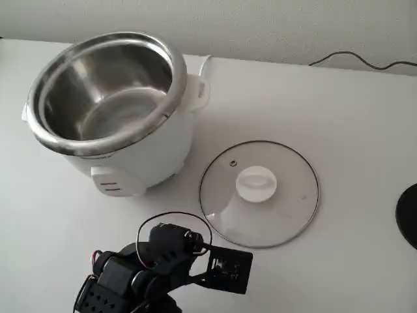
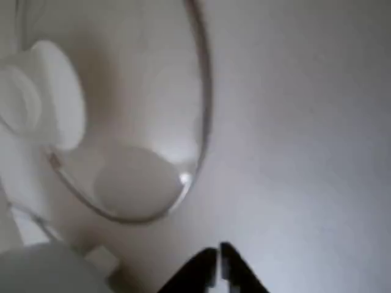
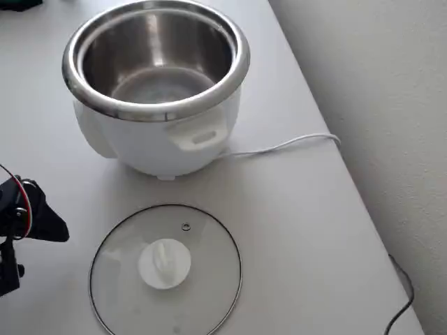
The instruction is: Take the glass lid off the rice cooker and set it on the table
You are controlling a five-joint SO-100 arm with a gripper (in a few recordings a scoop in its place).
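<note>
Glass lid [image 1: 259, 194] lies flat on the table [image 1: 339, 117], with its white knob [image 1: 255, 184] pointing up. It sits just beside the rice cooker [image 1: 124, 111] and does not touch it. In the overhead view the lid is to the right of the cooker and a bit lower in the picture. In the fixed view the lid [image 3: 165, 271] is below the cooker [image 3: 157, 84], near the bottom edge of the picture. A tiny steam hole [image 3: 185, 226] shows near the lid's rim on the side closest to the cooker.

The cooker is open on top. Its shiny steel pot [image 3: 157, 59] looks empty inside. A white cord [image 3: 286, 145] runs from the cooker across the table toward the table's edge.

The gripper [image 2: 218, 268] shows at the bottom of the wrist view as two dark tips. They are pressed close together with nothing between them. The gripper is over bare table, and the lid's metal rim [image 2: 204, 91] curves past farther up the picture, apart from the tips. In the overhead view the black arm [image 1: 163, 267] is at the bottom edge, close to the lid's lower left side. A black round thing [image 1: 408, 215] pokes in at the right edge of the overhead view.
</note>
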